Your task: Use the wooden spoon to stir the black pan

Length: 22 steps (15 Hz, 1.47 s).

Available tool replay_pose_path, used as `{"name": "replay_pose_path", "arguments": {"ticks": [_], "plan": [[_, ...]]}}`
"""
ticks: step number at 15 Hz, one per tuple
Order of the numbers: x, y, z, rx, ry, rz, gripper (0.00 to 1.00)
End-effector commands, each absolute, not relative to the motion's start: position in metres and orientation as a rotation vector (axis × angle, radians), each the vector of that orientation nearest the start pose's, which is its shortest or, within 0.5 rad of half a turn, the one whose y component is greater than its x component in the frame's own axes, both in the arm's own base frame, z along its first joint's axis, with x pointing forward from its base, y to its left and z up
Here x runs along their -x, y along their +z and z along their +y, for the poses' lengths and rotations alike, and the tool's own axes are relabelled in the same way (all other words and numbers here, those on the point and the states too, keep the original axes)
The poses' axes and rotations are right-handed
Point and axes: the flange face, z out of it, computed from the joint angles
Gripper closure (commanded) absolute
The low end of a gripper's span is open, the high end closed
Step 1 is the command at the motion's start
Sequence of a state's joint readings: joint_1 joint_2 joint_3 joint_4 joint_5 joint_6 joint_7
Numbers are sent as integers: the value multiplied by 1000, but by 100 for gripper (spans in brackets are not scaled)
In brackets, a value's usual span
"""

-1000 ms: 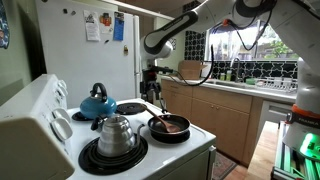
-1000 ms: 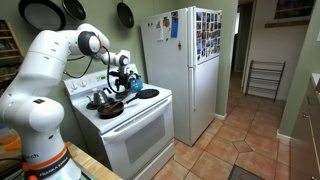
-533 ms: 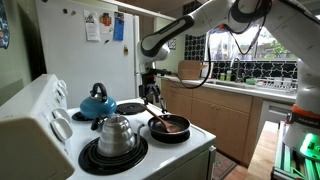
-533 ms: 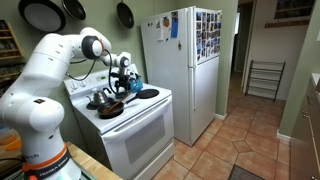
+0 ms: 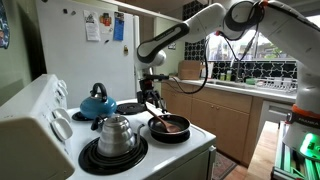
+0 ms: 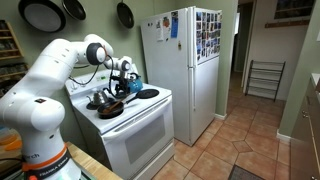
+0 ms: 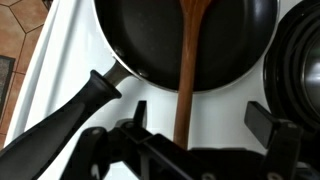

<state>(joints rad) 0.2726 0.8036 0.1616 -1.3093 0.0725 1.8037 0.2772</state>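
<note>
The black pan (image 5: 172,128) sits on the white stove's front burner; it also shows in the other exterior view (image 6: 110,108) and fills the top of the wrist view (image 7: 140,40). The wooden spoon (image 7: 187,70) lies with its bowl inside the pan and its handle running back over the rim toward me; in an exterior view it (image 5: 160,115) slants upward. My gripper (image 7: 200,118) hangs over the handle's end with its fingers wide apart on either side, not pressing it. It shows in both exterior views (image 5: 151,98) (image 6: 124,86).
A shiny steel kettle (image 5: 117,133) stands on the near burner and a blue teapot (image 5: 97,102) behind it. A bare black burner (image 7: 300,60) lies beside the pan. The pan's long handle (image 7: 70,115) juts out over the stovetop. A white fridge (image 6: 185,70) stands next to the stove.
The arm's elbow has swung a little sideways and the gripper has shifted slightly over the spoon handle. The pan, spoon and kettles have stayed in place.
</note>
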Motion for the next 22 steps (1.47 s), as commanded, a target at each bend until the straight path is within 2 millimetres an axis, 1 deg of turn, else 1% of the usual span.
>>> {"name": "replay_pose_path", "arguments": {"ticks": [1, 2, 3, 4, 8, 11, 12, 13, 14, 15, 16, 17, 22], "plan": [[-655, 230, 284, 3011, 590, -88, 13], [-656, 229, 284, 3010, 594, -81, 26], [-657, 228, 284, 3010, 599, -77, 32], [-658, 227, 284, 3008, 607, -75, 42], [-658, 231, 285, 3010, 643, -68, 74], [-658, 234, 284, 3011, 671, -59, 96], [-658, 234, 284, 3010, 681, -61, 99], [-658, 234, 284, 3006, 688, -64, 100], [-657, 233, 284, 3003, 699, -64, 68], [-658, 232, 284, 3002, 704, -64, 72], [-658, 231, 284, 3003, 711, -64, 72], [-657, 230, 284, 3006, 724, -64, 67], [-657, 226, 282, 3011, 750, -67, 30]]}}
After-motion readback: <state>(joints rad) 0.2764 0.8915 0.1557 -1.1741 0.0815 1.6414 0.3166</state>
